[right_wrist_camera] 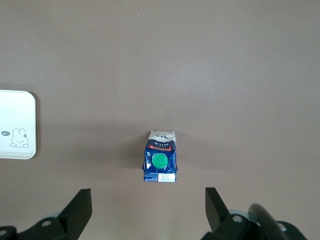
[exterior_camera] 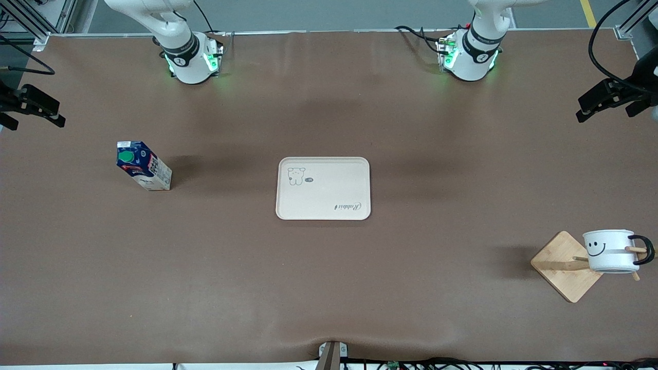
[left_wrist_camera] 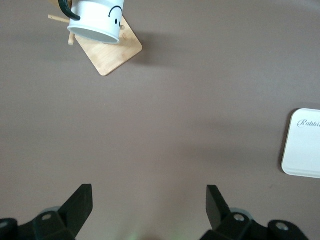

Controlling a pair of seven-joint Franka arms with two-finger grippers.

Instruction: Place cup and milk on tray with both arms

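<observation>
The cream tray (exterior_camera: pixel 324 188) lies flat at the table's middle. The milk (exterior_camera: pixel 143 165) stands upright toward the right arm's end; in the right wrist view the milk (right_wrist_camera: pixel 160 162) shows its green cap, with the tray's corner (right_wrist_camera: pixel 15 131) off to one side. The white smiley cup (exterior_camera: pixel 609 250) hangs on the pegs of a wooden stand (exterior_camera: pixel 560 267) toward the left arm's end, nearer the front camera than the tray. It also shows in the left wrist view (left_wrist_camera: pixel 97 20). My left gripper (left_wrist_camera: pixel 149 195) and right gripper (right_wrist_camera: pixel 148 197) are open, empty, high over bare table.
Both arm bases (exterior_camera: pixel 193 59) (exterior_camera: pixel 470 56) stand along the table's edge farthest from the front camera. Black clamps jut in at each end of the table (exterior_camera: pixel 31 105) (exterior_camera: pixel 611 97). The tray's edge (left_wrist_camera: pixel 305 142) shows in the left wrist view.
</observation>
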